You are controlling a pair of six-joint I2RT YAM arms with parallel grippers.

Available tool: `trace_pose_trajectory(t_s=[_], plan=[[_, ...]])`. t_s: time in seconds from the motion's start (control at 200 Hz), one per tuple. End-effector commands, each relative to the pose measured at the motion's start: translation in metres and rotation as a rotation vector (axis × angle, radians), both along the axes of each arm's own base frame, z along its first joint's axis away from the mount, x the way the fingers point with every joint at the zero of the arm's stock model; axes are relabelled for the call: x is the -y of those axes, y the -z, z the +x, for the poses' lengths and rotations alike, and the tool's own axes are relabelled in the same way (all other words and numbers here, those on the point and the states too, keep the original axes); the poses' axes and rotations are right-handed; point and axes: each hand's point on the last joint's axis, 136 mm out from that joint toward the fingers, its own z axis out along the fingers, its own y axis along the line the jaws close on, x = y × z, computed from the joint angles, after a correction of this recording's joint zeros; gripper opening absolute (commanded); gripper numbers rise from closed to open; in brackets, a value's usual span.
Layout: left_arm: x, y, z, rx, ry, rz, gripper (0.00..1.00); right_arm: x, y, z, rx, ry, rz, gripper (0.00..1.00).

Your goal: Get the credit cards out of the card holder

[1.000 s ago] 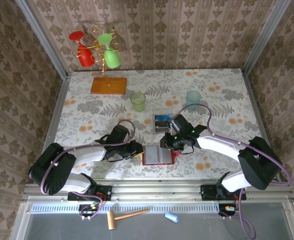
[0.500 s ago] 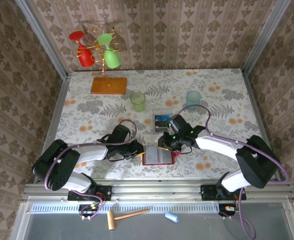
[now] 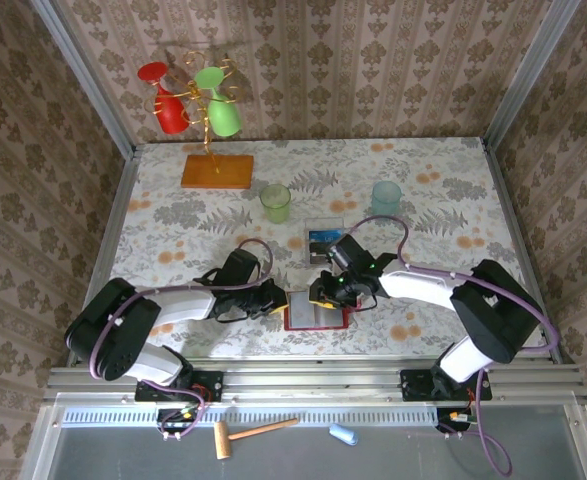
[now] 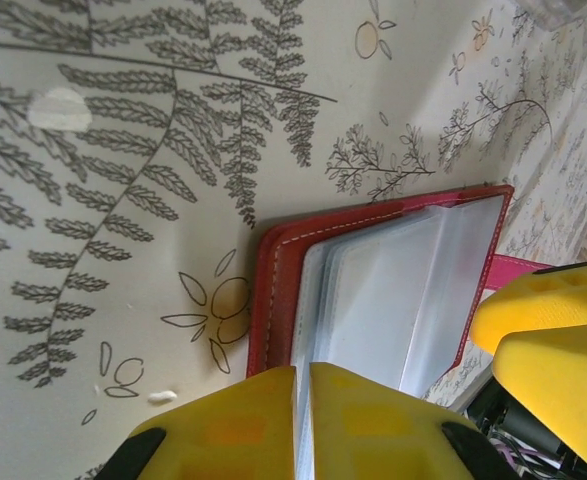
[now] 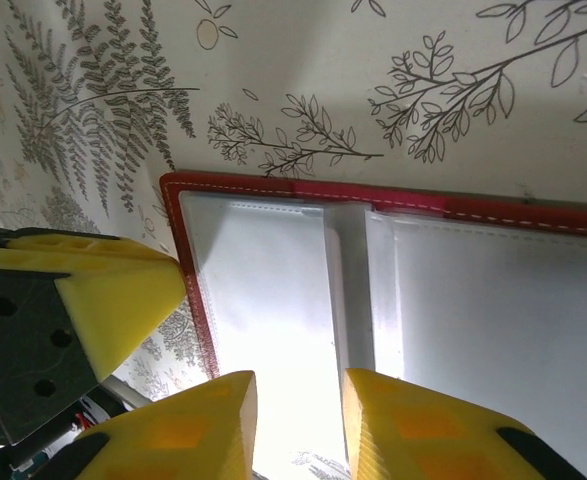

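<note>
Red card holder (image 4: 273, 300) open flat, pale sleeves (image 4: 393, 290) inside

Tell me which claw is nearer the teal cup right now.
Right. The right claw hangs at the far edge of the card holder, the teal cup beyond it to the right; the left claw is at the holder's left edge, farther off.

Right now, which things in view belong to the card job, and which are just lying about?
Job: red card holder, lying open; loose cards just beyond it.
Lying about: green cup, teal cup, glass stand, wooden mallet.
</note>
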Motion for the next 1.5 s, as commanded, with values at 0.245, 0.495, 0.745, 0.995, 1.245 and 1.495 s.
trace_pose_trajectory(t_s=[0.245,0.495,0.745,0.995,1.245,1.495], plan=[[-0.008,0.012,-0.002,-0.022,0.012,0.019,0.12,-0.023,0.000,-0.001,-0.029,-0.032,0.043,0.29],[-0.013,0.013,-0.002,-0.025,0.004,0.020,0.12,-0.026,0.003,-0.003,-0.039,-0.061,0.027,0.29],[-0.012,0.012,-0.002,-0.026,0.004,0.017,0.13,-0.023,0.009,-0.004,-0.046,-0.066,-0.004,0.30],[-0.014,0.018,-0.003,-0.038,0.006,0.030,0.13,-0.017,0.016,-0.006,-0.050,-0.068,-0.039,0.30],[-0.015,0.019,-0.004,-0.040,0.004,0.035,0.13,-0.014,0.020,-0.008,-0.052,-0.067,-0.056,0.30],[-0.016,0.021,-0.005,-0.046,0.004,0.039,0.13,-0.012,0.017,-0.006,-0.039,-0.059,-0.056,0.30]])
